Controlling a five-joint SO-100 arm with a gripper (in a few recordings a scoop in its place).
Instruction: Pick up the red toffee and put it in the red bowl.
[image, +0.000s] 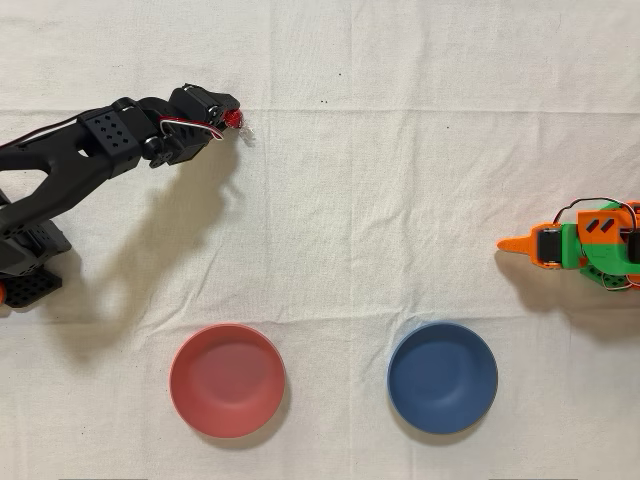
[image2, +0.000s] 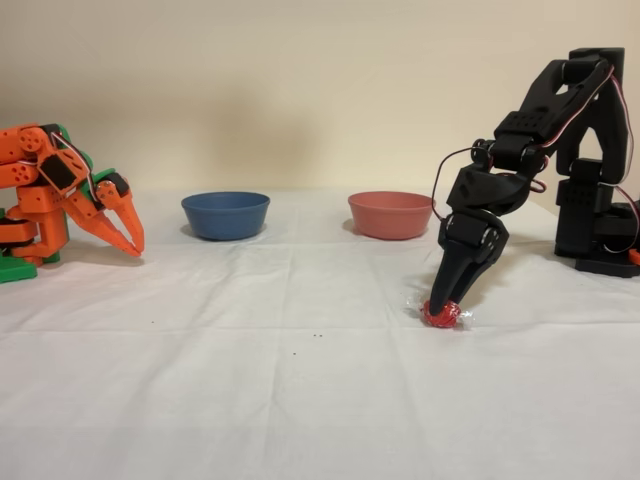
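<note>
The red toffee (image: 236, 119) lies on the white cloth at the upper left of the overhead view; in the fixed view the toffee (image2: 441, 316) sits at the front right, its clear wrapper ends sticking out. My black gripper (image: 230, 112) points steeply down at it. The gripper (image2: 441, 300) has its fingers drawn together on the top of the candy, which still touches the cloth. The red bowl (image: 227, 380) stands empty at the lower left of the overhead view, well away from the gripper. From the side, the red bowl (image2: 390, 214) is behind and left of the gripper.
A blue bowl (image: 442, 377) of the same size stands beside the red one, also empty; in the fixed view the blue bowl (image2: 225, 215) is at centre left. The orange arm (image: 585, 245) rests idle at the right edge of the overhead view.
</note>
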